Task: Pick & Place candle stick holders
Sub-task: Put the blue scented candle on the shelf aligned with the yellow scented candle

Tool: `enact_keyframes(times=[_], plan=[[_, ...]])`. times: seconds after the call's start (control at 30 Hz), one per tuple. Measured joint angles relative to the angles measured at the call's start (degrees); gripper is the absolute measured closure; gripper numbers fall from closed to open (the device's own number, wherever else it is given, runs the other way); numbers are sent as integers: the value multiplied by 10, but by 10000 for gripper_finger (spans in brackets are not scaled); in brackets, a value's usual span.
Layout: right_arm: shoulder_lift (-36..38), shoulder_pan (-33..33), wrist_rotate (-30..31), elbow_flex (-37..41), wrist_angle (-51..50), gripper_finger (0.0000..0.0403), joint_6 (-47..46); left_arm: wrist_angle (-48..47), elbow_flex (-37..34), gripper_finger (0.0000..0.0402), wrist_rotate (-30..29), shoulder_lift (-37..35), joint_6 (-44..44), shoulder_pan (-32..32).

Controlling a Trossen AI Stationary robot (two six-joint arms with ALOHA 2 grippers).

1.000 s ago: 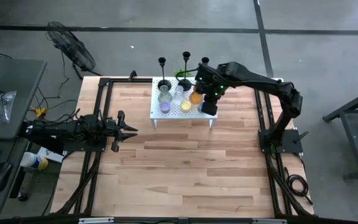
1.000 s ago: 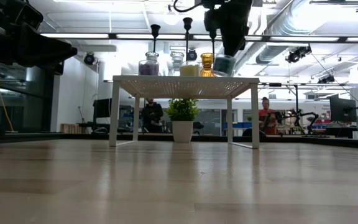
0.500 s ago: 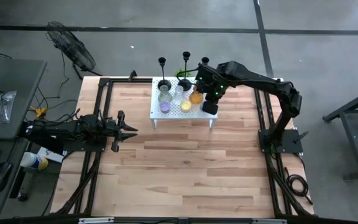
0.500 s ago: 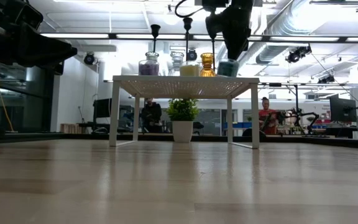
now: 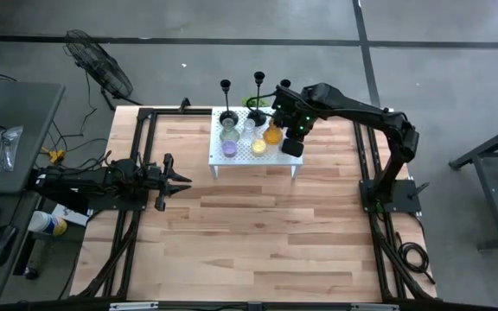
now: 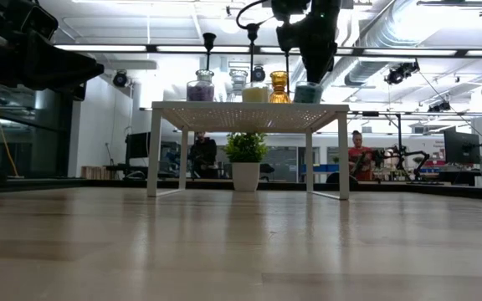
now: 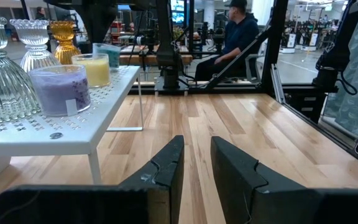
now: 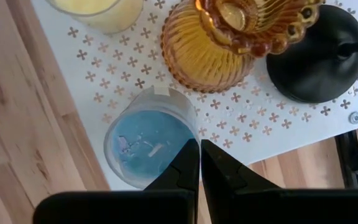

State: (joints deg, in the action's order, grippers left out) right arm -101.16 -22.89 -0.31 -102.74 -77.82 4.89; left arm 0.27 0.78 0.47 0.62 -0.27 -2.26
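right hand (image 8: 199,163) fingers together, pinching blue votive cup (image 8: 149,138) rim | cup near white rack (image 8: 92,74) edge; a nudge could tip it off | left hand (image 7: 194,165) slightly apart, empty, waiting above table (image 5: 258,233)

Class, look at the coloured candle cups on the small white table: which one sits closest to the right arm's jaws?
The blue candle cup, at the white table's corner. The right gripper pinches its rim, jaws shut; the yellow cup and amber holder stand farther off.
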Motion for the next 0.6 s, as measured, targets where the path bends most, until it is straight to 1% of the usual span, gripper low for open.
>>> enact_keyframes(times=[0.27, 0.6], plan=[[-4, 0, -16, 0, 1, 399, -1, 0, 0, 325, 0, 0, 0, 0], [-6, -1, -12, 0, 3, 399, -1, 0, 0, 325, 0, 0, 0, 0]])
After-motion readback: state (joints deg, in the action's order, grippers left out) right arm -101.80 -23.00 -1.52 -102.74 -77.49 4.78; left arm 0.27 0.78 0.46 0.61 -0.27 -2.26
